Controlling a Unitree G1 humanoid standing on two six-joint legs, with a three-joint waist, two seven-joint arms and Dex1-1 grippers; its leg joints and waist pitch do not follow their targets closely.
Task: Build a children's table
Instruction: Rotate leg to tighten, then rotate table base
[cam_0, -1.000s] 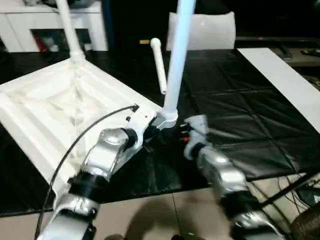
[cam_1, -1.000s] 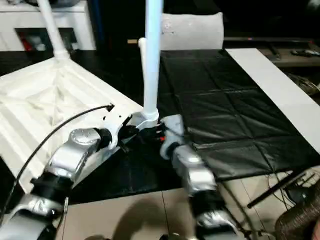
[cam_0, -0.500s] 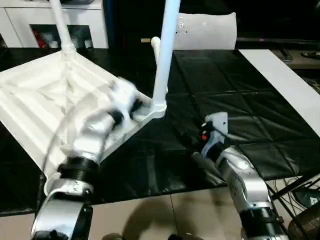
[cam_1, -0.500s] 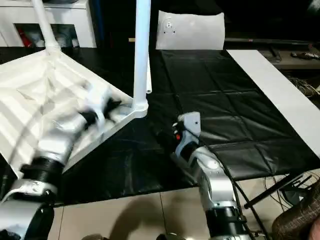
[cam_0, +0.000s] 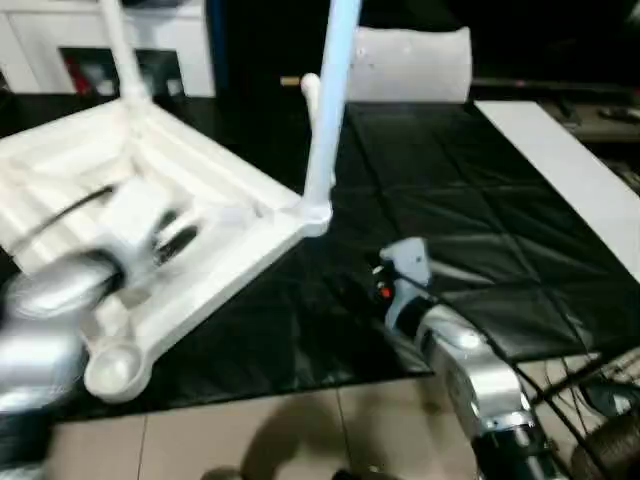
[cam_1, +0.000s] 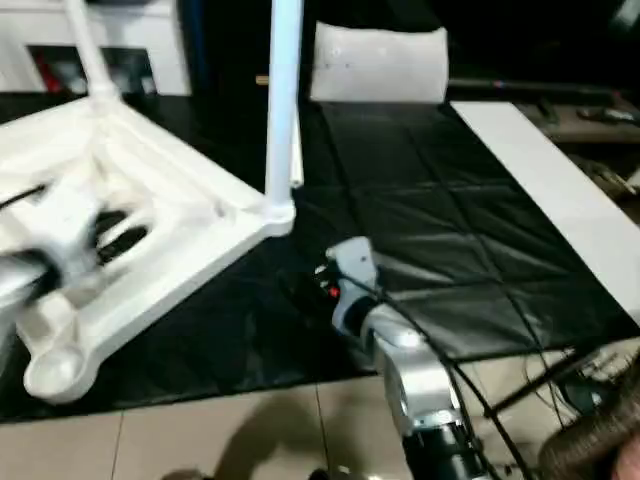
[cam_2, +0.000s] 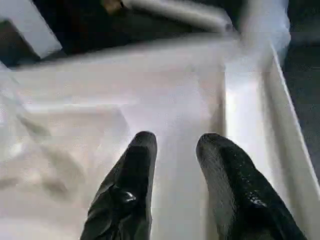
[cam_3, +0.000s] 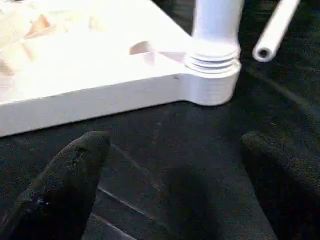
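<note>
Left eye view: the white tabletop (cam_0: 150, 230) lies upside down on black matting (cam_0: 480, 230), ribbed underside up. One leg (cam_0: 325, 110) stands upright in the near right corner socket, a second leg (cam_0: 118, 50) rises from the far corner, and a loose leg (cam_0: 309, 88) lies on the matting behind. An empty round socket (cam_0: 115, 368) shows at the near corner. The left gripper (cam_0: 150, 230) hovers blurred over the ribs; the right gripper (cam_0: 385, 285) hangs above the matting, just beside the socketed corner. A white pillow-like slab (cam_0: 410, 65) and a white cabinet (cam_0: 60, 40) stand at the back.

Left wrist view: the left jaws are parted with nothing between them, both black fingertips (cam_2: 142, 150) above the white ribbed surface (cam_2: 100, 100).

Right wrist view: the right jaws are spread wide and empty, both fingers (cam_3: 65, 185) over the matting, apart from the threaded leg base (cam_3: 212, 52) seated in its corner.
</note>
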